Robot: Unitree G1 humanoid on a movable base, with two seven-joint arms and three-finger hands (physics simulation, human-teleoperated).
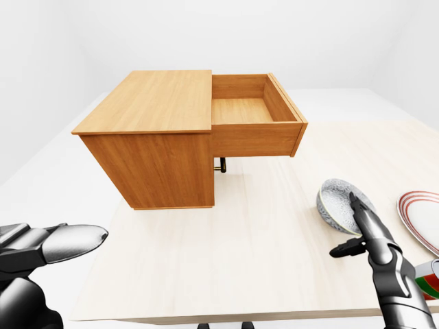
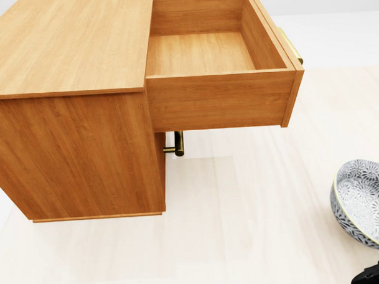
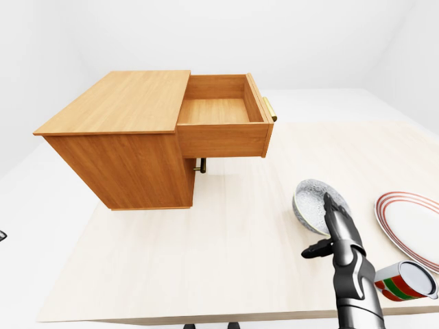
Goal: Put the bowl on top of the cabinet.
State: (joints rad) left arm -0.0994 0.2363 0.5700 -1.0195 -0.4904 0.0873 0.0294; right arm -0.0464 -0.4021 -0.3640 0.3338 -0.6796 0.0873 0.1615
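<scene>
A grey patterned bowl [image 1: 336, 203] stands upright on the pale table [image 1: 240, 247] at the right of the left-eye view, its mouth facing up. My right hand's straight fingers [image 1: 365, 218] lie over the bowl's near rim. Its thumb sticks out to the left below the bowl, apart from it, so the hand is open. The wooden cabinet [image 1: 151, 99] stands at the upper left with a bare flat top. Its drawer [image 2: 202, 51] is pulled out to the right and holds nothing. My left hand [image 1: 96, 236] hovers open at the bottom left, far from the bowl.
A white plate with red rings [image 1: 422, 219] lies to the right of the bowl. A red and green can [image 3: 405, 281] stands upright by the table's near right corner. A brass handle [image 2: 177, 143] shows under the open drawer.
</scene>
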